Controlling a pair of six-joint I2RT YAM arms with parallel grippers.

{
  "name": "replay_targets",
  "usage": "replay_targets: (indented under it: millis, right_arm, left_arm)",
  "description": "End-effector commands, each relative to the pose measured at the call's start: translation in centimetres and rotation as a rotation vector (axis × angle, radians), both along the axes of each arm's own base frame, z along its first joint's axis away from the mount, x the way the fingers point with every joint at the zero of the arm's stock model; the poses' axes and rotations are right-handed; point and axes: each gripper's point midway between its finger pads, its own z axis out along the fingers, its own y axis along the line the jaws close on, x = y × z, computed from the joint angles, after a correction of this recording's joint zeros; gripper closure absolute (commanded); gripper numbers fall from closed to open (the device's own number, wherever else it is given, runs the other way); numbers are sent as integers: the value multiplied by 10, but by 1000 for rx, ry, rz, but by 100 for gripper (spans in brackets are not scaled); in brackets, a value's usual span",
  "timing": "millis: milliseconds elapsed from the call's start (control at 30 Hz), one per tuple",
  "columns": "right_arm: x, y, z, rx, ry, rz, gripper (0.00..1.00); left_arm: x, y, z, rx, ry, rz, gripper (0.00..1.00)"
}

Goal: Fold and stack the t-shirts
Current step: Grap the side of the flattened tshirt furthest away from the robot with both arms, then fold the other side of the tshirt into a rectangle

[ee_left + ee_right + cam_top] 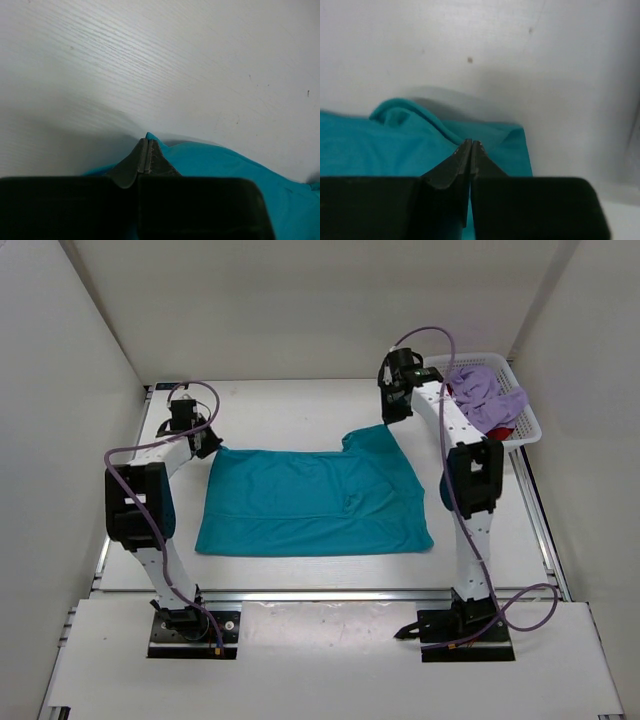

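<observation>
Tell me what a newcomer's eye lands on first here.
A teal t-shirt lies spread flat across the middle of the white table. The left arm and right arm each reach to one of its far corners, jaws shut on the cloth. At the table's far right, a white mesh basket holds a rumpled lavender shirt with a bit of red cloth beneath it.

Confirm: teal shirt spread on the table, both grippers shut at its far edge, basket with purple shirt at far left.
Wrong side: the top view shows the basket with the purple shirt at far right. Otherwise: teal shirt spread on the table, left gripper and right gripper shut at its far edge.
</observation>
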Motion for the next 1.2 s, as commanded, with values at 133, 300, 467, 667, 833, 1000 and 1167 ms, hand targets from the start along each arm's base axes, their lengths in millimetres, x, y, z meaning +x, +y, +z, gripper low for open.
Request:
replay_targets:
  millis: [133, 300, 467, 667, 833, 1000, 1167]
  right_arm:
    - [-85, -15, 19, 57, -19, 2, 100]
    - [-128, -21, 27, 101, -39, -17, 100]
    - [-156, -21, 38, 112, -75, -10, 100]
    - [-208, -35, 31, 92, -69, -21, 100]
    - [-236, -36, 14, 140, -82, -39, 99]
    - [-262, -37, -22, 146, -16, -57, 100]
    - [-289, -27, -50, 154, 25, -34, 98]
  left_arm:
    - [-18, 20, 22, 56, -9, 14, 100]
    - [-29, 26, 22, 69, 4, 25, 100]
    - [-35, 28, 46, 61, -47, 37, 100]
    - [-57, 29, 74, 32, -122, 63, 100]
    - [-97, 39, 36, 12, -66, 113, 100]
    - [-116, 42, 7, 0, 13, 126, 95]
    - [-124, 45, -3, -103, 32, 167, 68]
